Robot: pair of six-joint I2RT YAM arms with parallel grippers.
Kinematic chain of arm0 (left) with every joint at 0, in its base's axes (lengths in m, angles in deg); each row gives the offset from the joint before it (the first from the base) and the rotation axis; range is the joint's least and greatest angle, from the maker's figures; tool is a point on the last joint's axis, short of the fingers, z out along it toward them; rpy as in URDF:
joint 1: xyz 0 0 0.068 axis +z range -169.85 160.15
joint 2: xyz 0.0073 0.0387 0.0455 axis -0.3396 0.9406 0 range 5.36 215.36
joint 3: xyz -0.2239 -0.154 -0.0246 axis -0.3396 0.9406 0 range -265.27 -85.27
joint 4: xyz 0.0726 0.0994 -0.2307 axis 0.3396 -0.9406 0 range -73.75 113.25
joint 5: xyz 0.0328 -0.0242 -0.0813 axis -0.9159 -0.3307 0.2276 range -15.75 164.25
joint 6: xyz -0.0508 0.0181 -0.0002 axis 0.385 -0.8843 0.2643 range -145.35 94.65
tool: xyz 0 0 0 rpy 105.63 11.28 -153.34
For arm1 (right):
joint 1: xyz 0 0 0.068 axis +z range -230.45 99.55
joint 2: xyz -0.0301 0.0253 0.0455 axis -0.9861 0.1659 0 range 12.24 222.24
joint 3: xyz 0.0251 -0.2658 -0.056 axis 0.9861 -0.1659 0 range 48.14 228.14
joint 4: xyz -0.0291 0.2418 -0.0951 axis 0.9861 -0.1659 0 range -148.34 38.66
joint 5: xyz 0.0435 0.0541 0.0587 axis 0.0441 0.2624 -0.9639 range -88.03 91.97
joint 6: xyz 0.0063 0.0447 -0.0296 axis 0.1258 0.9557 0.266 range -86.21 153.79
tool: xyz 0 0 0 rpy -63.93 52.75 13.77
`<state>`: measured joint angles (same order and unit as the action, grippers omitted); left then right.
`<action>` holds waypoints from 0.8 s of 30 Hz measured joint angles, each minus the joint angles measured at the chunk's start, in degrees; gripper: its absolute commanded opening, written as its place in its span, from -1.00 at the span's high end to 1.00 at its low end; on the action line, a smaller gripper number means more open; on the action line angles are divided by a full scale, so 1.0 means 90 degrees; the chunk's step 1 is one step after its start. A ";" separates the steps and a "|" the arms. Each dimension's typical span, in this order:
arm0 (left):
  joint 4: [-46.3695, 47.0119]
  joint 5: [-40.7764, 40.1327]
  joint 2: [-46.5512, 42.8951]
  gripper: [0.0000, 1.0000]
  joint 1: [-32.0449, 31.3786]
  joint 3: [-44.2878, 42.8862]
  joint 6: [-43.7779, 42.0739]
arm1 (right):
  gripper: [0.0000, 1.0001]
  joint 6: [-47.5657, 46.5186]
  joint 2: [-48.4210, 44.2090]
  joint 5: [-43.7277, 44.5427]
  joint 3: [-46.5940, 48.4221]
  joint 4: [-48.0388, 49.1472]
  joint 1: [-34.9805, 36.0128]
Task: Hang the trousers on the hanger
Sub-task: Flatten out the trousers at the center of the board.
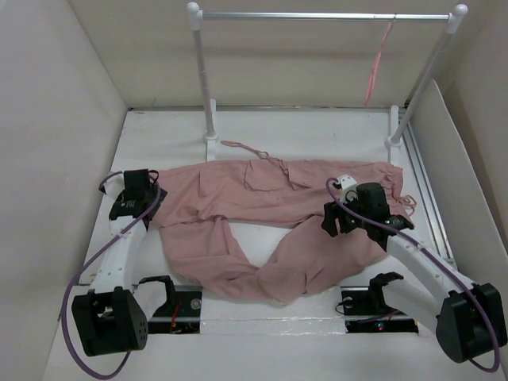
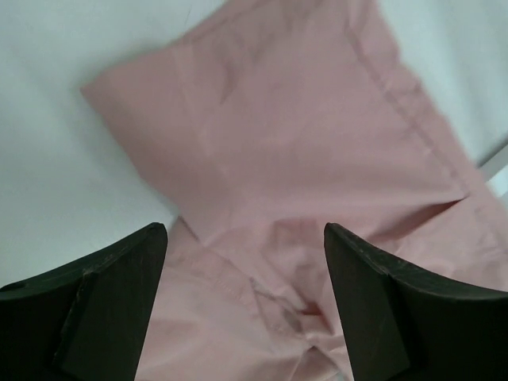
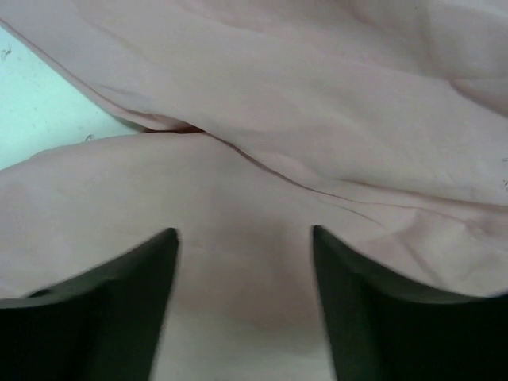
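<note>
From above, the trousers [image 1: 238,194] lay spread across the table [image 1: 317,135], and the hanger [image 1: 376,67] hung from the rail [image 1: 317,15] behind. At the left wrist, the left claw [image 2: 246,238] stood released over a trouser corner. At the right wrist, the right claw [image 3: 246,238] was released too, empty above creased cloth.

Both arms same build: L arm [image 1: 119,250] & R arm [image 1: 421,258] = white rounded links w/ black boxy joint housings. Chunky black base motors [image 1: 107,321] at near end. Thin purple cable [image 1: 78,290] loops along each arm. Small white block [image 1: 344,182] on R wrist. L gripper [image 2: 246,232] & R gripper [image 3: 244,232]: matte black wedge fingers [image 2: 103,302], flat inner faces, edges a bit scuffed
</note>
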<state>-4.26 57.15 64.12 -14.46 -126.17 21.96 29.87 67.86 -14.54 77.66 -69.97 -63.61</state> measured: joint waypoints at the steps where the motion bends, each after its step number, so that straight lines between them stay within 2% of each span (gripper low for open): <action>1: 0.0036 -0.0080 -0.0019 -0.54 0.0010 -0.0107 -0.0022 | -0.12 -0.0041 0.0000 -0.0005 0.0012 -0.0022 0.0000; 2: 0.0119 -0.0163 0.0017 -0.54 0.0034 -0.0238 -0.0046 | 0.03 -0.0073 0.0000 -0.0032 0.0017 -0.0032 -0.0002; 3: 0.0175 -0.0228 0.0126 -0.53 0.0068 -0.0398 -0.0068 | 0.52 -0.0090 0.0000 -0.0061 0.0017 -0.0053 -0.0005; 4: 0.0248 -0.0282 0.0318 -0.50 0.0126 -0.0576 -0.0102 | 0.71 -0.0163 0.0000 -0.0080 0.0017 -0.0068 -0.0005; 5: 0.0328 -0.0313 0.0624 -0.46 0.0180 -0.0760 -0.0136 | 0.81 -0.0143 0.0000 -0.0129 0.0017 -0.0097 -0.0005; 7: 0.0454 -0.0304 0.1314 -0.30 0.0257 -0.1146 -0.0175 | 0.84 -0.0192 -0.0015 -0.0165 0.0036 -0.0182 -0.0005; 12: 0.0889 0.0236 0.2650 -0.14 0.0291 -0.1175 -0.0282 | 0.64 -0.0199 -0.0304 -0.0182 0.0138 -0.0437 -0.0005; 15: 0.1015 0.0554 0.3092 0.09 0.0287 -0.1013 -0.0316 | 0.37 -0.0151 -0.0537 -0.0236 0.0253 -0.0525 -0.0005; 16: 0.1090 0.0593 0.3283 0.12 0.0289 -0.1020 -0.0328 | 0.10 -0.0136 -0.0573 -0.0245 0.0289 -0.0554 -0.0005; 17: 0.1158 0.0629 0.3497 0.12 0.0289 -0.1044 -0.0345 | 0.09 -0.0124 -0.0614 -0.0265 0.0338 -0.0580 -0.0005; 18: 0.1115 0.0580 0.3704 0.12 0.0304 -0.1141 -0.0381 | -0.05 -0.0092 -0.0634 -0.0270 0.0376 -0.0629 -0.0005; 19: 0.1093 0.0607 0.3849 0.13 0.0325 -0.1348 -0.0403 | -0.11 -0.0070 -0.0648 -0.0267 0.0418 -0.0692 -0.0005; 24: 0.1338 0.0692 0.5000 0.10 0.0709 -0.2650 -0.0590 | -0.24 -0.0041 -0.0697 -0.0233 0.0726 -0.1105 -0.0005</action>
<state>7.78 63.38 109.12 -8.08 -150.02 16.64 29.50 61.59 -16.64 84.20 -79.91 -63.65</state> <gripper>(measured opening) 0.442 0.603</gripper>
